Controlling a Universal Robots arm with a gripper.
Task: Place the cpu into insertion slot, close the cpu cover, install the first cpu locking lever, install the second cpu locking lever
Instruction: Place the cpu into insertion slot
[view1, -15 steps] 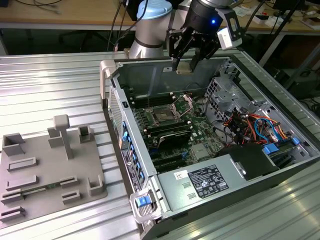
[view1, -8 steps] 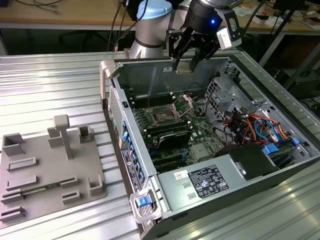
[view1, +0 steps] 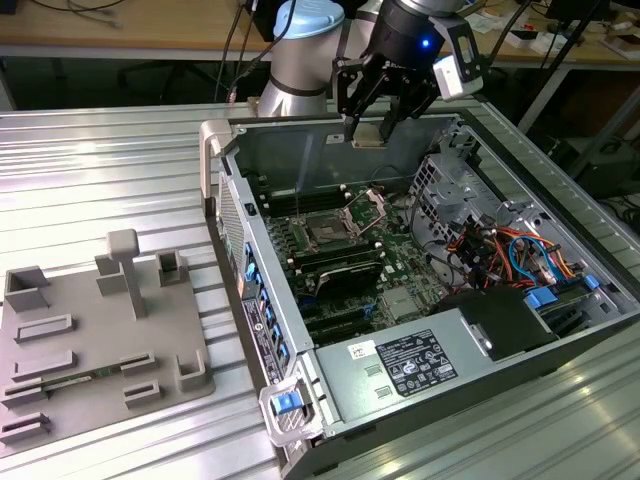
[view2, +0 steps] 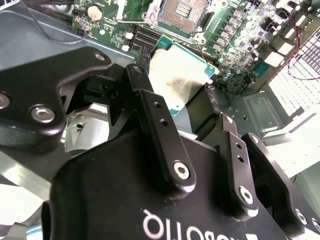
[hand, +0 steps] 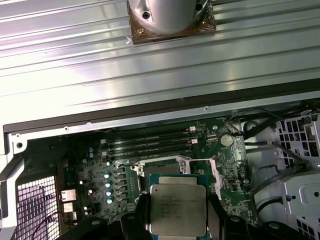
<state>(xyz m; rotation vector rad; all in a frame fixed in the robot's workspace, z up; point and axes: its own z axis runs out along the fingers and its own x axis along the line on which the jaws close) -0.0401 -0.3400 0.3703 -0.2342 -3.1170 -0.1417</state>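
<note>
While the tool (view1: 369, 128) hovers over the open computer case (view1: 290, 150), its fingers are clamped on the cpu (hand: 177, 209) — held flat, metal top showing. The insertion slot (view1: 330, 233) lies bare below, and the cpu cover (view1: 368, 207) appears raised. Placing the chip is the step in hand, I judge — it calls for squaring chip to socket.
</note>
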